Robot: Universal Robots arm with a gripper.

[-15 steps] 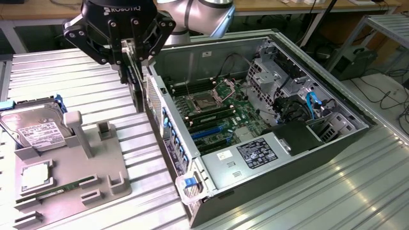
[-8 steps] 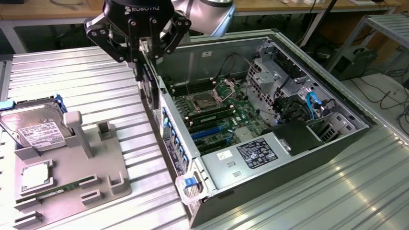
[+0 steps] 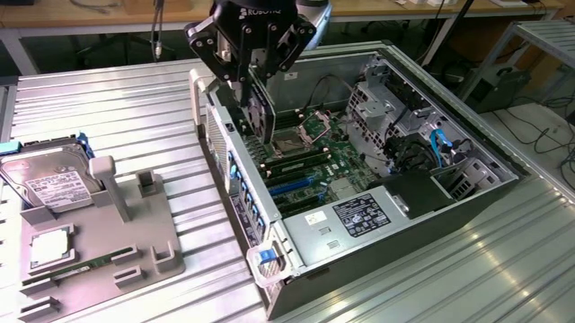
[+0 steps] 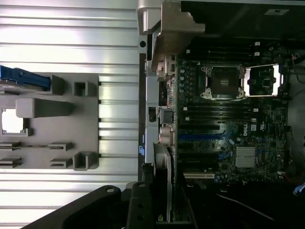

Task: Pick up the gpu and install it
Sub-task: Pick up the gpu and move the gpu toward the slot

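My gripper hangs over the rear edge of the open computer case and is shut on the gpu. The gpu is held upright, its black fan side facing the exterior view's left and its lower edge well above the motherboard. In the wrist view the gpu appears edge-on with its silver bracket, between the black fingers. It sits close to the case's rear wall, not yet in line with the blue expansion slots.
A grey parts fixture lies at the exterior view's left on the slatted metal table. It holds a hard drive, a square CPU chip and a RAM stick. Drive cages and cables fill the case's far side.
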